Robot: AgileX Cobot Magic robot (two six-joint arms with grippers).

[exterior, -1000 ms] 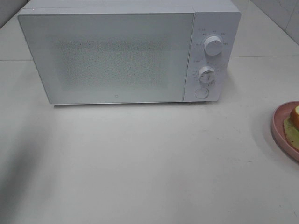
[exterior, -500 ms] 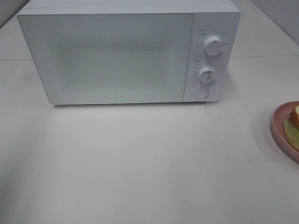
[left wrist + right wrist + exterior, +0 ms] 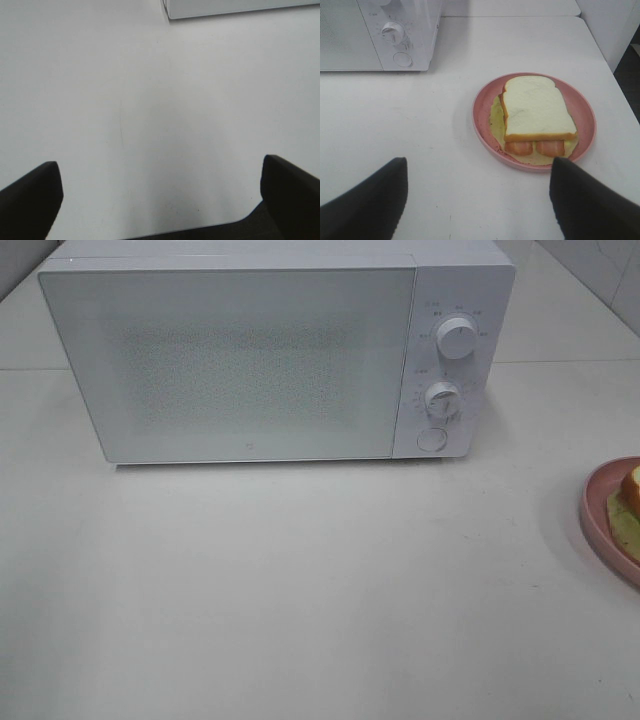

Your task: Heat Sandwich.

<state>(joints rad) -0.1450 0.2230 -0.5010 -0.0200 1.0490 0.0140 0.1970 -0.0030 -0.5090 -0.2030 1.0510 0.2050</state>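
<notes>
Almost nothing changes: only a dark shadow leaves the white table (image 3: 300, 590). Both grippers, left gripper (image 3: 160, 200) and right gripper (image 3: 477, 200), stay spread and empty. So the white boxy microwave (image 3: 240, 360) is shut, the bread sandwich (image 3: 536, 111) waits on its round pink plate (image 3: 485, 117).

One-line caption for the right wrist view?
Open right gripper above the table, facing the sandwich on a pink plate beside the closed microwave.

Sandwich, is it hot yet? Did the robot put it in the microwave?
Not yet. Nothing looks done: the sandwich sits on its pink plate on the table, off to the right of the microwave, whose door is shut. Both the left gripper and right gripper are open and empty. Still to do: open the door, put the sandwich inside, shut it and start it.
</notes>
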